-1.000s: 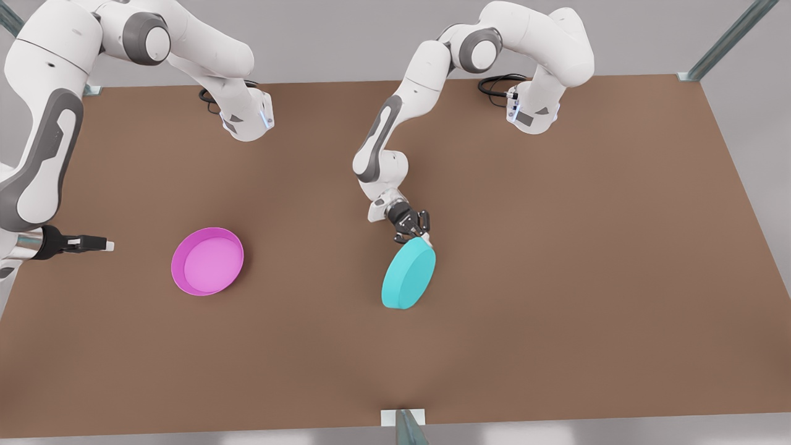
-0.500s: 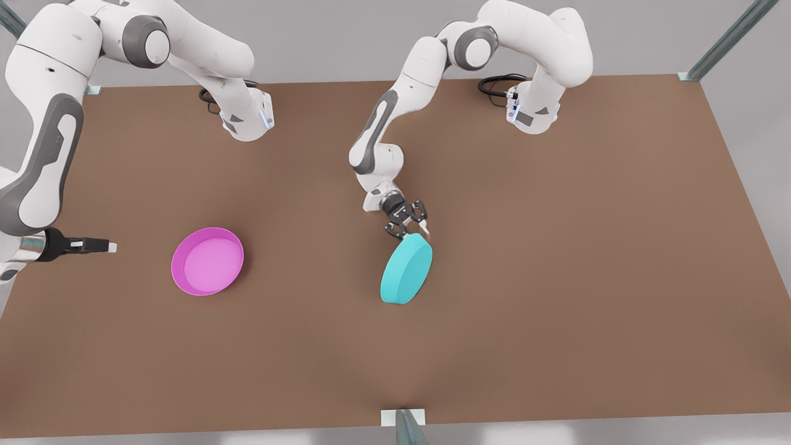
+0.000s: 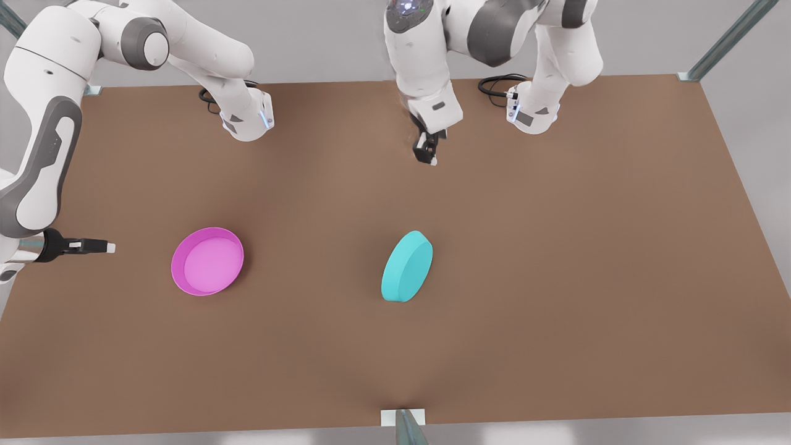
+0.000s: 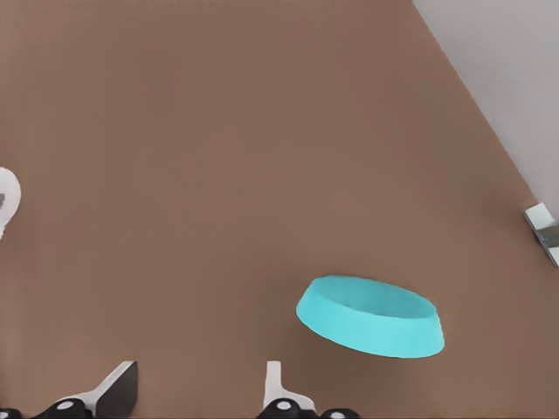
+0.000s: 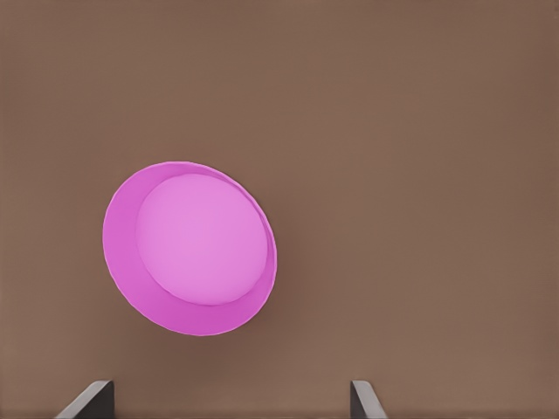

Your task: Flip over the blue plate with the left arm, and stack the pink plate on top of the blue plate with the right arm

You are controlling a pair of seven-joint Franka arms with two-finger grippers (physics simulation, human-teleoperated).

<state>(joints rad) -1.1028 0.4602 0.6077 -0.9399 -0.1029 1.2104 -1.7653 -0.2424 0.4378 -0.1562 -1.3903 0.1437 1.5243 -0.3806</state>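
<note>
pink plate [image 3: 207, 261] left of blue plate [image 3: 407, 266]

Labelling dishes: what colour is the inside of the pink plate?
Lighter pink than its magenta rim; the pink plate shows best in the right wrist view.

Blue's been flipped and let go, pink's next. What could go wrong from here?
1. The glossy turquoise plate appears tilted on the brown table, not flat; it may settle or slide off position.
2. The magenta plate sits rim-up well apart from it, so the open right gripper faces a long carry.
3. The open left gripper hangs near that route, possibly obstructing it.
</note>
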